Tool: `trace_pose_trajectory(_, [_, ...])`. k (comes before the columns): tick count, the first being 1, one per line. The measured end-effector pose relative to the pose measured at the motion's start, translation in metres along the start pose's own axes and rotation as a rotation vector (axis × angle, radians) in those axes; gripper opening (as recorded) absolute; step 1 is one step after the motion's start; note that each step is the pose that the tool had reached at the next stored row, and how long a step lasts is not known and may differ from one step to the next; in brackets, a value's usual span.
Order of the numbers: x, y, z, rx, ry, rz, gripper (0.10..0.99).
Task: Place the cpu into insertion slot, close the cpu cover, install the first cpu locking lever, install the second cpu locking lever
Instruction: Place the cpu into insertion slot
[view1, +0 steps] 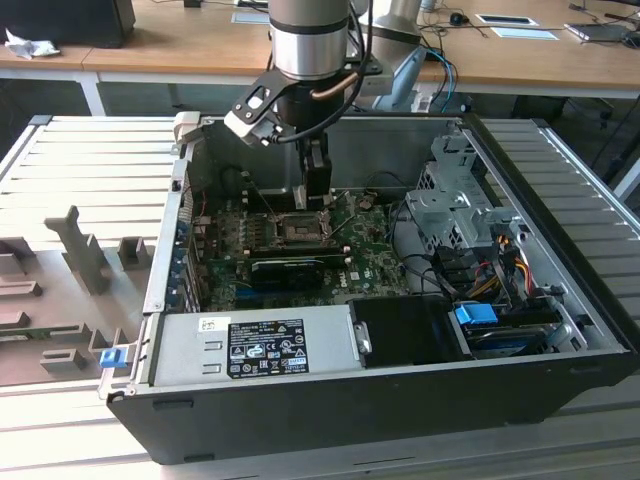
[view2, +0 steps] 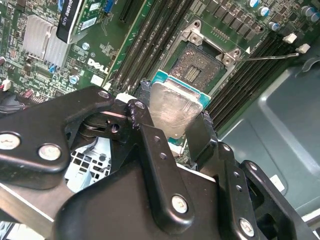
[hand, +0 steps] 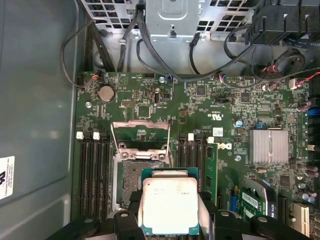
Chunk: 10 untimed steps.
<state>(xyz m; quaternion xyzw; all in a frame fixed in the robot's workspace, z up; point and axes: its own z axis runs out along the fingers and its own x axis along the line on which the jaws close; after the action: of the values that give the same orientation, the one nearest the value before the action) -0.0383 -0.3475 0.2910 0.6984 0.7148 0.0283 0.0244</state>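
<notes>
- A robot arm's gripper (view2: 176, 119) holds the cpu (view2: 176, 107) over an open desktop computer case (view1: 400, 420), above the bare socket (hand: 134, 176) and slightly off to one side of it. The chip is not yet seated.
- In both wrist views the chip's dull metal top faces up, and one edge overlaps the socket's rim.
- The cpu cover (hand: 141, 134) stands swung up at the socket's far edge, leaving the opening free. A thin locking lever (view2: 270, 56) juts out, released, beside the socket.
- The two black fingers (view2: 145, 112) are drawn in to the chip's width and pinch it by two opposite edges. They touch nothing else around the socket.
- The step in hand appears to be the placement itself. Doing it well probably means squaring the chip's sides to the socket frame and keeping it level.
- It should then go straight down, never sliding across the contact field.
- A tilted or skewed drop would risk bent contacts, so the grip should hold until the chip lies flat inside the socket.
</notes>
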Motion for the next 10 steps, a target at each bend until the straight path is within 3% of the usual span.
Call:
trace_pose_trajectory(3, [0.0000, -0.0001, 0.0020, 0.000, -0.0014, 0.001, 0.529])
trace_pose_trajectory(10, [-0.0001, -0.0013, 0.0166, 0.001, -0.0026, 0.012, 0.529])
